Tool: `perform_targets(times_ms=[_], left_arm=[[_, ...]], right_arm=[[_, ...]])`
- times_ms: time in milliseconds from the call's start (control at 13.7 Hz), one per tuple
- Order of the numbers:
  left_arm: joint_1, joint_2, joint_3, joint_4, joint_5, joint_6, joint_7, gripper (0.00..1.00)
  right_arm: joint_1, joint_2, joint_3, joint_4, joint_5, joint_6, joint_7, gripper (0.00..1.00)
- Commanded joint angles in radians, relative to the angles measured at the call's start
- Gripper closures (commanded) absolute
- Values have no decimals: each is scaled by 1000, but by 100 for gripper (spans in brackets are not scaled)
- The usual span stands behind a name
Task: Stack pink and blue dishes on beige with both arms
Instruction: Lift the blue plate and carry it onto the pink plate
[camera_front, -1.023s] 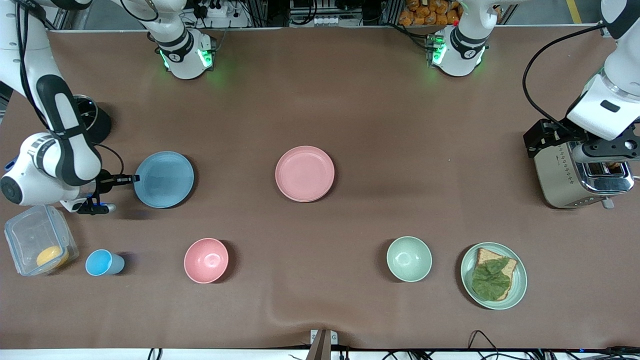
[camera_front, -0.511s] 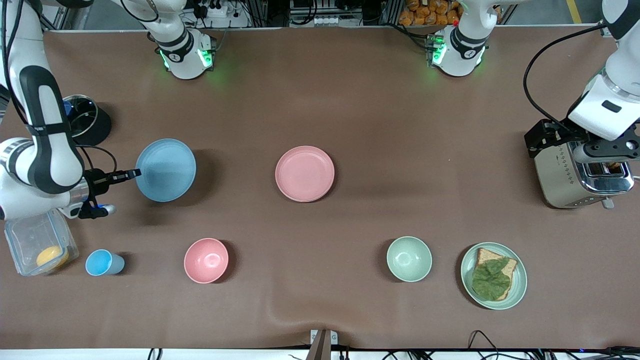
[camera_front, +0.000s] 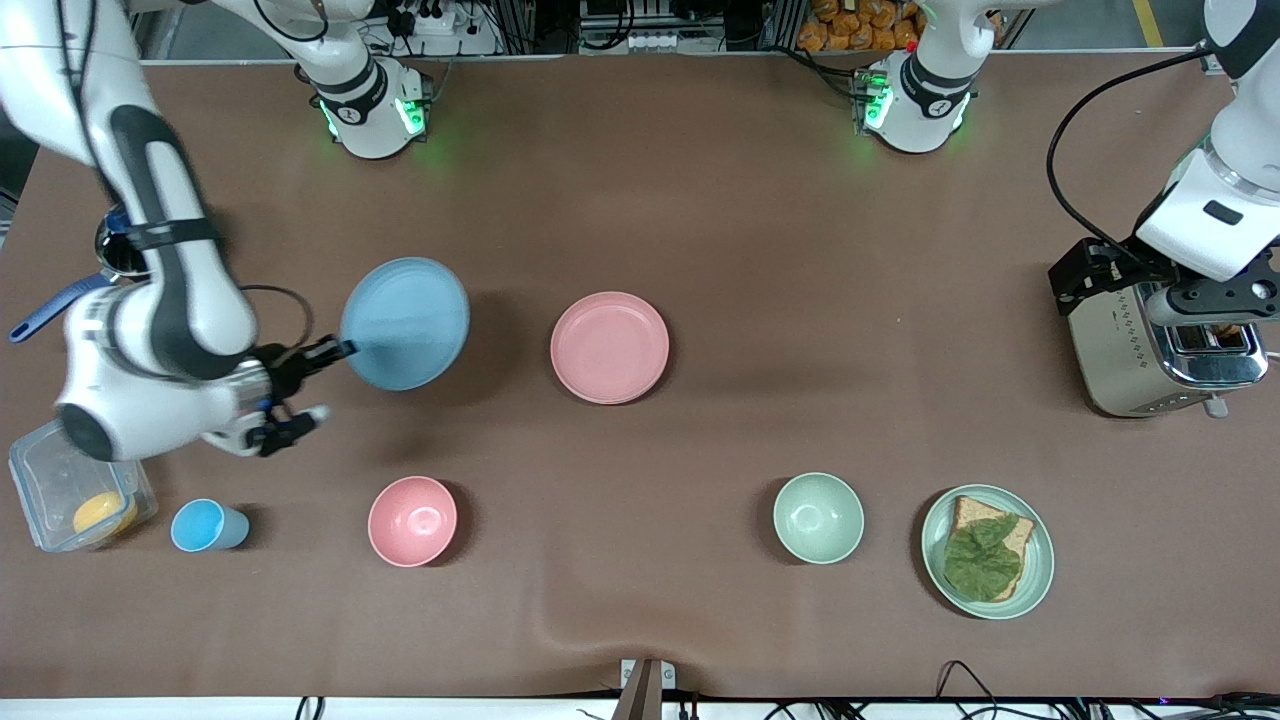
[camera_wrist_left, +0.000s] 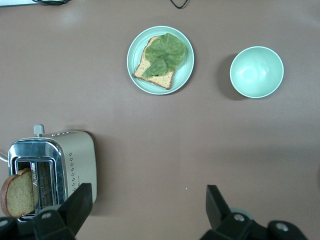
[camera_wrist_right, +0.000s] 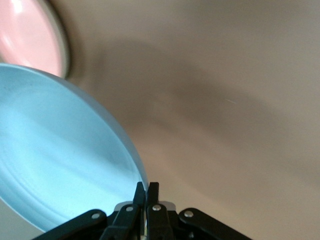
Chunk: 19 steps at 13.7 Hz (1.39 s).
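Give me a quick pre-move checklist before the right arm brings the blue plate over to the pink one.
1. Grip on blue plate: right gripper is shut on its rim, plate lifted off the table. Ok.
2. Plate attitude: it looks tilted in the right wrist view; how securely the rim is pinched, cannot tell.
3. Target: pink plate lies flat with nothing on it. Ok.
4. Beige plate under the pink one: its rim is visible in the right wrist view. Ok.
5. Path between blue and pink plates: bare tabletop; pink bowl sits nearer the front camera, out of the way. Ok.
6. Left gripper: open, waiting over the toaster, away from the plates. Ok.
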<state>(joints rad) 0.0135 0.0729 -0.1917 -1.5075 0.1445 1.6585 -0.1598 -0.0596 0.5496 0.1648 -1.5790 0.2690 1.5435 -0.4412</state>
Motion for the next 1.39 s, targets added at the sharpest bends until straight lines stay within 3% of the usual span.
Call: perform_targets(times_ms=[0,657,1023,1315], left_arm=[[0,-22,3,-13,-11,-13,9,0],[2,-25,6,-14,-13,-28,9,0],[2,-25,6,-14,-14,-36,11,0],[0,-25,5,-13,-14,-36,11,0]], right_arm=[[75,-22,-7,-7,90,26,-11,100],[400,-25,-10,-55,82,355,398,100],[466,-5,-16,-127,58,506,444,100],[469,21,-22,-131,38,514,444,100]])
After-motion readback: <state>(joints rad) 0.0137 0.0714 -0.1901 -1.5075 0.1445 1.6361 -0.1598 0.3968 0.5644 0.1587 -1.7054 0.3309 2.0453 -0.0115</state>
